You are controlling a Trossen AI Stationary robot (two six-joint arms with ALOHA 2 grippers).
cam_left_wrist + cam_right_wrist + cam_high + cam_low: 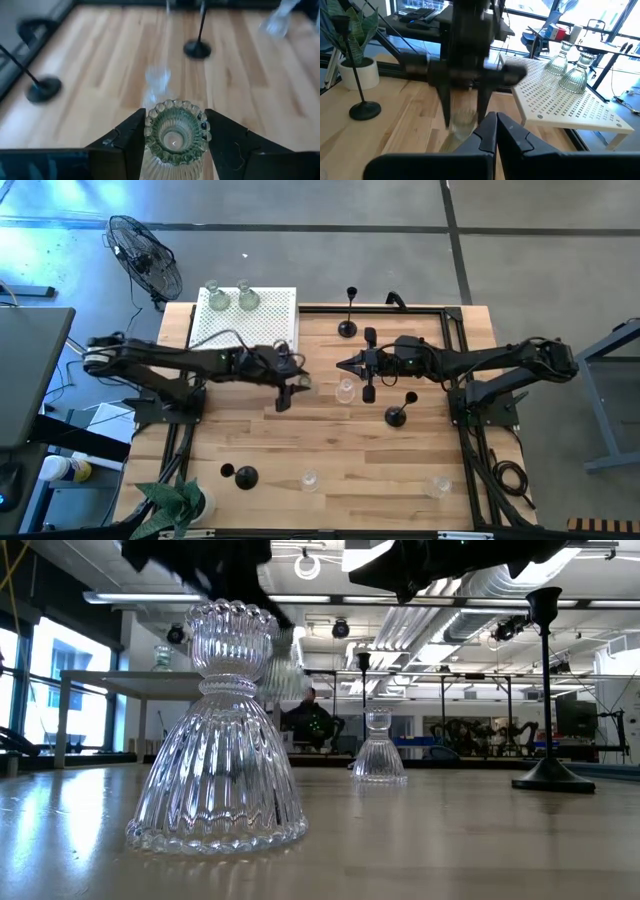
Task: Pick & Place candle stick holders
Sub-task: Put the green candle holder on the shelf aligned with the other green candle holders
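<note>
Ribbed glass holder [175, 132] sits clamped in left jaws above the wooden table [330, 450]; right jaws pressed together, empty.

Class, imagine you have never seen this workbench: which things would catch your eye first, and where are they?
First, the two grippers meeting mid-table: the left gripper clamps a ribbed clear-glass holder, while the right gripper, fingers shut and empty, faces it. Next, two glass holders stand on the white perforated stand at the table's far left corner, and a tall black holder stands at the far edge.
</note>
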